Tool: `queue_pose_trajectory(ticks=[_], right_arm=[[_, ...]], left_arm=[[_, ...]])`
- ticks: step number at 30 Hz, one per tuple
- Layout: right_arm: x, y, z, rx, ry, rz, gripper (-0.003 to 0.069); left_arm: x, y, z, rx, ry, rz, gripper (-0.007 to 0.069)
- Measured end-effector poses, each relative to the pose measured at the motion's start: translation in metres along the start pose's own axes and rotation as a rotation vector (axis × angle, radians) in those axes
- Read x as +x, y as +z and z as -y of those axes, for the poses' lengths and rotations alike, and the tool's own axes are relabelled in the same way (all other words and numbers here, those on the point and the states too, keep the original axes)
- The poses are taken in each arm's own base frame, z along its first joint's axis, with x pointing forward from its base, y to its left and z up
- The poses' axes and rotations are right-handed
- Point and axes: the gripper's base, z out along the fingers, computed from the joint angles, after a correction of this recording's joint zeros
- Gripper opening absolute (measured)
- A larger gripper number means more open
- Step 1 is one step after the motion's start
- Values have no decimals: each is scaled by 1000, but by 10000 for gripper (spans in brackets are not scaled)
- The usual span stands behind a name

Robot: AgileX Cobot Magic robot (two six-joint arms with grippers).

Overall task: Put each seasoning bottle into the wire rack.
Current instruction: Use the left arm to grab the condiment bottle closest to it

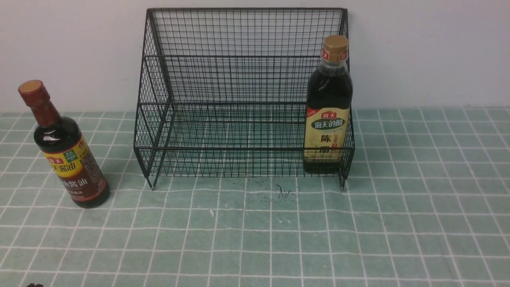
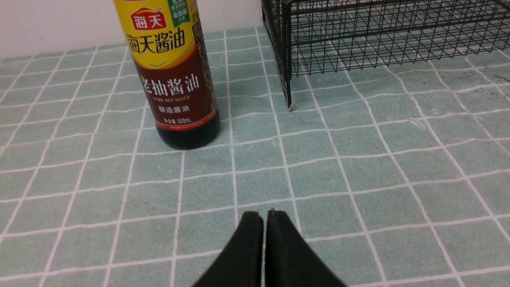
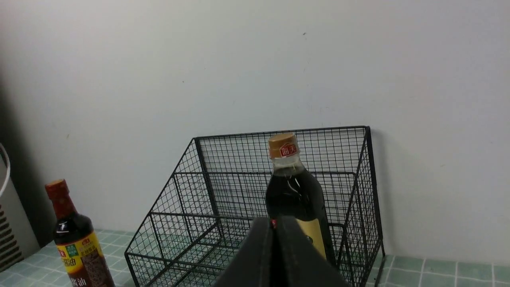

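The black wire rack (image 1: pixel 239 79) stands against the back wall. The gold-capped bottle with the cream label (image 1: pixel 328 107) stands upright in the rack's lower tier at its right end. The slim bottle with the dark-red cap and yellow-and-maroon label (image 1: pixel 65 149) stands upright on the table left of the rack. My left gripper (image 2: pixel 265 215) is shut and empty, low over the table, with that slim bottle (image 2: pixel 173 71) ahead of it. My right gripper (image 3: pixel 274 221) is shut and empty, held back from the rack (image 3: pixel 223 199), facing the gold-capped bottle (image 3: pixel 295 191).
The table wears a green cloth with a white grid (image 1: pixel 358 231). A small dark scuff (image 1: pixel 285 191) and a white speck (image 1: pixel 211 212) lie in front of the rack. A pale wall is right behind the rack. A grey device edge (image 3: pixel 10 223) shows at the far left.
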Motion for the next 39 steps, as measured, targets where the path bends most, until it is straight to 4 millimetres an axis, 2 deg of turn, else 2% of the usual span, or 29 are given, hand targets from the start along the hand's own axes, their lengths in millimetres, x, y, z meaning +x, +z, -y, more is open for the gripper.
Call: queue_pose_trajectory(ticks=[5,8,13,17,18,20,24,26,39], right_arm=[[19,2,4,12,-4,-52,-14],[23,2,6,20,-34,-79,-14],[31,0,11,61,-226,-148,-15],[45,-3,20,154,-269,-176,-15],[56,-6,26,220,-269,-193,-15],[64,-8,30,255,-268,-207,-15],[104,-17,46,382,-241,-276,-15],[113,-20,49,421,-214,-297,-15],[111,-24,51,484,-195,-263,-15]], left_arm=[[0,0,0,0,0,0,-6],[0,0,0,0,0,0,-6],[0,0,0,0,0,0,-6],[0,0,0,0,0,0,-6],[0,0,0,0,0,0,-6],[0,0,0,0,0,0,-6],[0,0,0,0,0,0,-6],[0,0,0,0,0,0,-6],[0,0,0,0,0,0,-6]])
